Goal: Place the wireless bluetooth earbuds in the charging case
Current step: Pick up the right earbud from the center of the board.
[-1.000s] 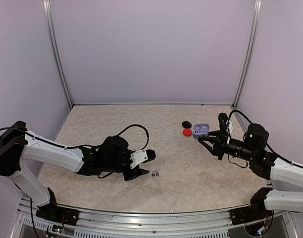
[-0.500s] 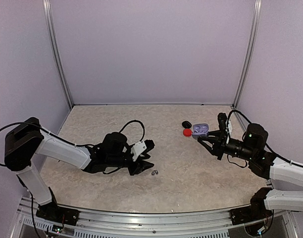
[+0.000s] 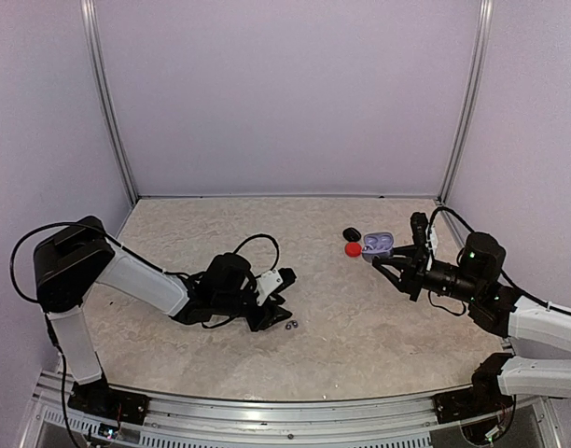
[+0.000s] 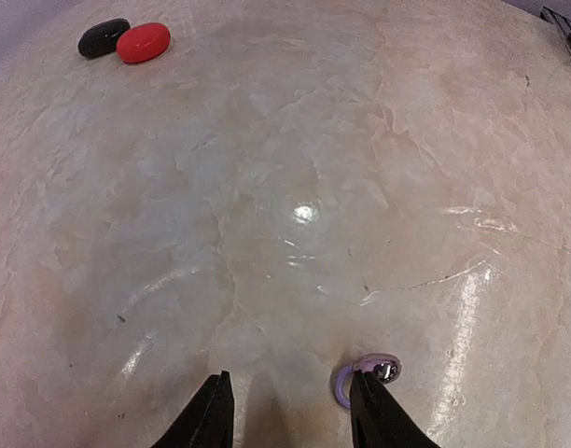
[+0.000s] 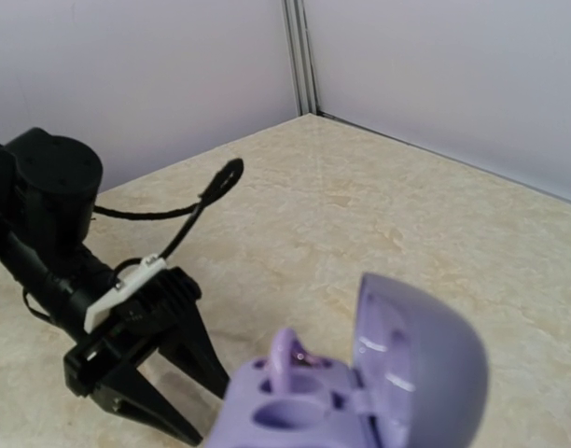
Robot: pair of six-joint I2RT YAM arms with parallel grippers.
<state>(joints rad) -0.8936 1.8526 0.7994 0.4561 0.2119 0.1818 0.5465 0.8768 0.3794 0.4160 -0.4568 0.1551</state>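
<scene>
Pickup step: the left tool (image 4: 290, 376), tips apart, is low on the worktop (image 4: 295, 140), with an earbud (image 4: 368, 371) beside its lower-right tip. Next: centre, then close. The right tool (image 3: 386, 259) clamps the open case (image 5: 360, 383).

Red case (image 3: 354, 249) just beside black case (image 3: 351, 232); both on marbled table (image 3: 360, 317).

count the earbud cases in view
3: a black case and a red case side by side on the table, back right; an open lilac case held in the right gripper. None appears hidden.
</scene>
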